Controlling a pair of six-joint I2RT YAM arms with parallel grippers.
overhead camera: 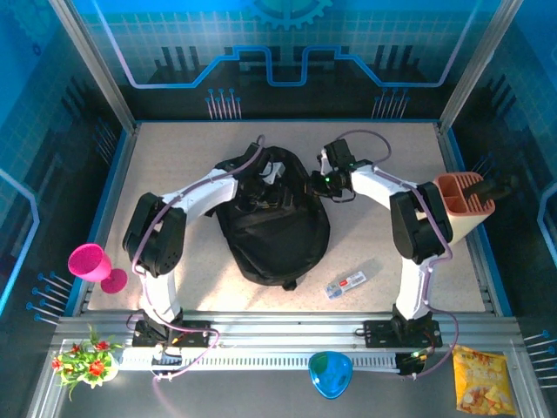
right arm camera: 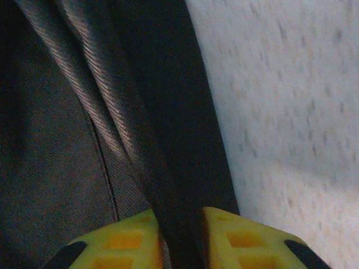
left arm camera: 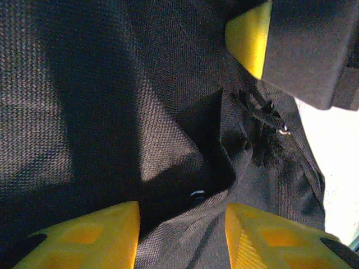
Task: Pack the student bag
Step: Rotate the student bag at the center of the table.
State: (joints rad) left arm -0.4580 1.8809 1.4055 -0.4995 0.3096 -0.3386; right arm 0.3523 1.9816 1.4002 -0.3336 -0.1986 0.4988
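The student bag [overhead camera: 274, 235], a large black fabric backpack, lies flat in the middle of the table. My left gripper [overhead camera: 261, 187] is over the bag's far end. In the left wrist view its yellow fingers [left arm camera: 106, 235] stand apart, with a loose fold of the bag's fabric [left arm camera: 179, 224] between them; this gripper [left arm camera: 182, 216] is open. My right gripper [overhead camera: 315, 183] is at the bag's far right edge. In the right wrist view, this gripper [right arm camera: 182, 218] is shut on a dark strip of the bag's edge [right arm camera: 168, 140], just above the pale table.
A white packet [overhead camera: 346, 283] lies right of the bag. A peach pen holder [overhead camera: 461, 205] stands at the right edge and a pink goblet [overhead camera: 96, 266] at the left. On the front rail sit a blue bowl [overhead camera: 331, 373], a yellow snack bag [overhead camera: 477, 379] and flowers [overhead camera: 85, 359].
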